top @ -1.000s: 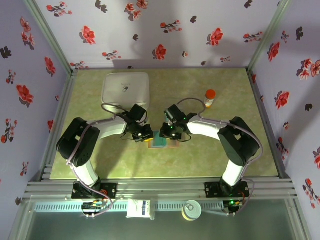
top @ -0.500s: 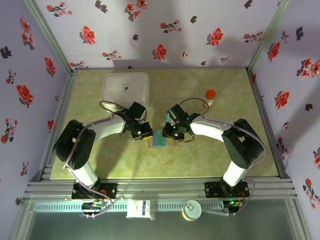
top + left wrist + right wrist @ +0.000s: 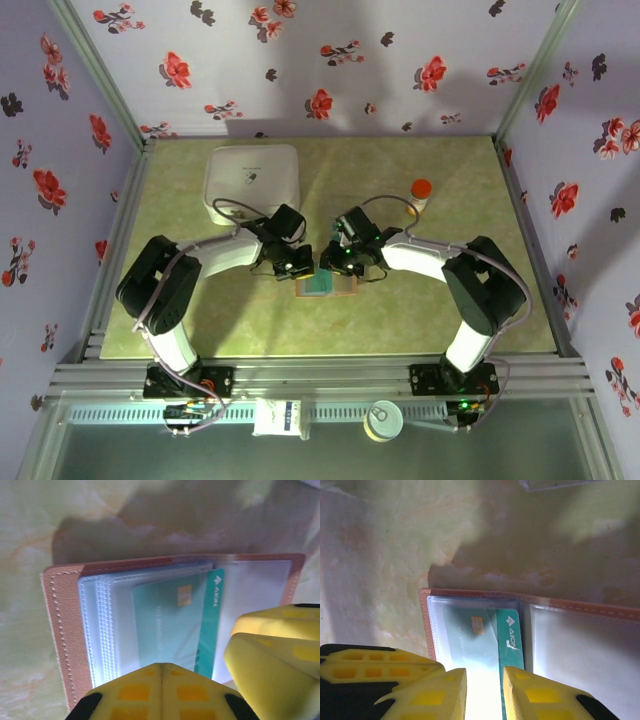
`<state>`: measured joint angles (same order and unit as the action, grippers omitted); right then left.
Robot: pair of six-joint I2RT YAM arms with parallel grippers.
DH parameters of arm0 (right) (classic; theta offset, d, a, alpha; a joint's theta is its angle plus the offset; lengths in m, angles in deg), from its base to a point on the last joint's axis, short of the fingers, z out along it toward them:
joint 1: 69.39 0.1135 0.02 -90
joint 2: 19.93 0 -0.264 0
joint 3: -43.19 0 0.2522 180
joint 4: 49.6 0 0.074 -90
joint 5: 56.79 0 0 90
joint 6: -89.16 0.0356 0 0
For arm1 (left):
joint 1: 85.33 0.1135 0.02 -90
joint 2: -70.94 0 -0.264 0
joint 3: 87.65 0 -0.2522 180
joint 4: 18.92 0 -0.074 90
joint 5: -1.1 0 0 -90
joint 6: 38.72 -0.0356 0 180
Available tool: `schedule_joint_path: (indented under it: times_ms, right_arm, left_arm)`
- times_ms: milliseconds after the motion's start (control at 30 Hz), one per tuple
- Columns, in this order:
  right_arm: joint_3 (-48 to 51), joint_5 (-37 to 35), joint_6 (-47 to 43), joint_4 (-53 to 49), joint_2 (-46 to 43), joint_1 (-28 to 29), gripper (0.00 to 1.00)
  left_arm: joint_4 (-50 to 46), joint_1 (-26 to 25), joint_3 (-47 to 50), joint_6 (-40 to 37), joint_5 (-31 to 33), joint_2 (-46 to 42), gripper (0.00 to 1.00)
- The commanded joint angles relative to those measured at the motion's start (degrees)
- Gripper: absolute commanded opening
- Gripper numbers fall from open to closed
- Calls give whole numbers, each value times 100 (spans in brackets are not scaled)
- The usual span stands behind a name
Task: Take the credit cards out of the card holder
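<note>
The card holder (image 3: 345,290) lies open on the green table between both grippers, its brown leather edge (image 3: 60,630) framing clear plastic sleeves. One teal credit card (image 3: 210,615) with a gold chip sticks partway out of a sleeve (image 3: 509,635). My left gripper (image 3: 303,270) is shut, its tips (image 3: 161,666) resting on the sleeves over the card's near end, with nothing visible between them. My right gripper (image 3: 330,268) hovers over the same sleeve with its jaws (image 3: 484,675) a little apart, one finger over the card's exposed strip. Its yellow fingers (image 3: 265,650) sit just right of the left tips.
A white square box (image 3: 251,180) stands at the back left of the table. An orange-capped bottle (image 3: 421,195) stands at the back right. Flowered walls close in three sides. Open table surface lies in front of the card holder (image 3: 470,592).
My left gripper has shifted right onto the card holder and its jaws have closed. The right gripper has stayed nearly still.
</note>
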<state>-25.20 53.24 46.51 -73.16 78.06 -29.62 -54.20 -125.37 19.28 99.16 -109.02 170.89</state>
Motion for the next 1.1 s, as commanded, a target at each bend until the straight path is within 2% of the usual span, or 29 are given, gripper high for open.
schedule_joint_path:
  times_ms: [0,367,667,1067]
  right_arm:
    - [104,204,176,294,179,-65,26]
    - [109,449,317,611,496,-93,26]
    - [120,-33,198,15,311,-97,24]
    - [-16,-85,125,-232,93,-102,24]
  left_arm:
    - [-116,-5,-11,-81,197,109,1]
    - [-176,-3,77,-120,302,78,0]
    - [-242,11,96,-154,328,99,0]
    - [-301,39,47,-190,325,88,0]
